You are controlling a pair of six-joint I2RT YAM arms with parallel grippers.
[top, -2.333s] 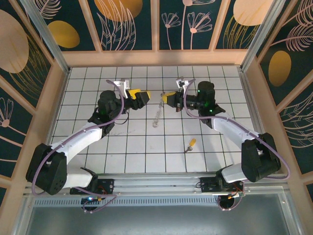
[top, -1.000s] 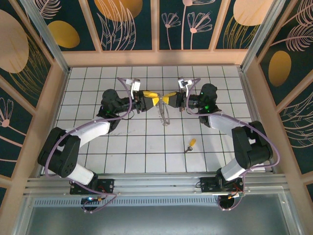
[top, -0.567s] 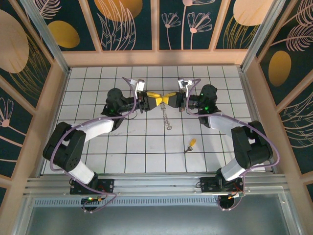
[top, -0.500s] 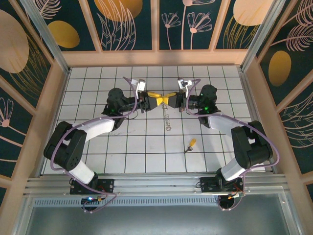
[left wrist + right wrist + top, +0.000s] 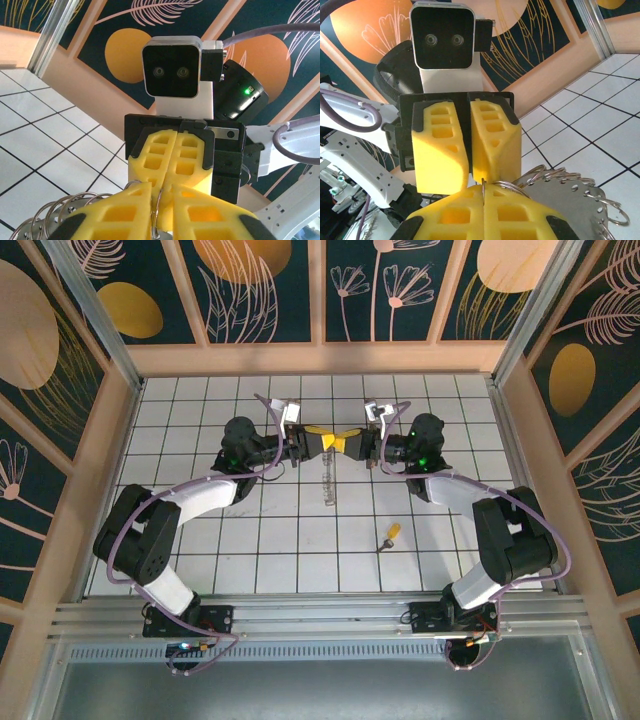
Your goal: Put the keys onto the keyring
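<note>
The keyring point(image 5: 328, 478), a bunch of thin silvery loops on a flat metal plate, hangs above the middle of the tiled floor. Both grippers meet tip to tip at its top. My right gripper point(image 5: 343, 443) is shut on one wire loop, and that wire runs up between its yellow fingers in the right wrist view point(image 5: 483, 192). My left gripper point(image 5: 319, 440) faces it, its jaws closing onto the same loop point(image 5: 160, 195). More of the loops point(image 5: 570, 182) hang below the grippers. The key point(image 5: 390, 534), with its yellow-orange head, lies on the floor near the right arm.
The white tiled floor point(image 5: 270, 550) is fenced by wooden walls and patterned panels. A metal rail point(image 5: 320, 615) runs along the near edge, where both arm bases stand.
My left gripper has moved right to meet the right gripper and is closing its jaws on the ring. The hanging keyring has swung slightly. The key has not moved.
</note>
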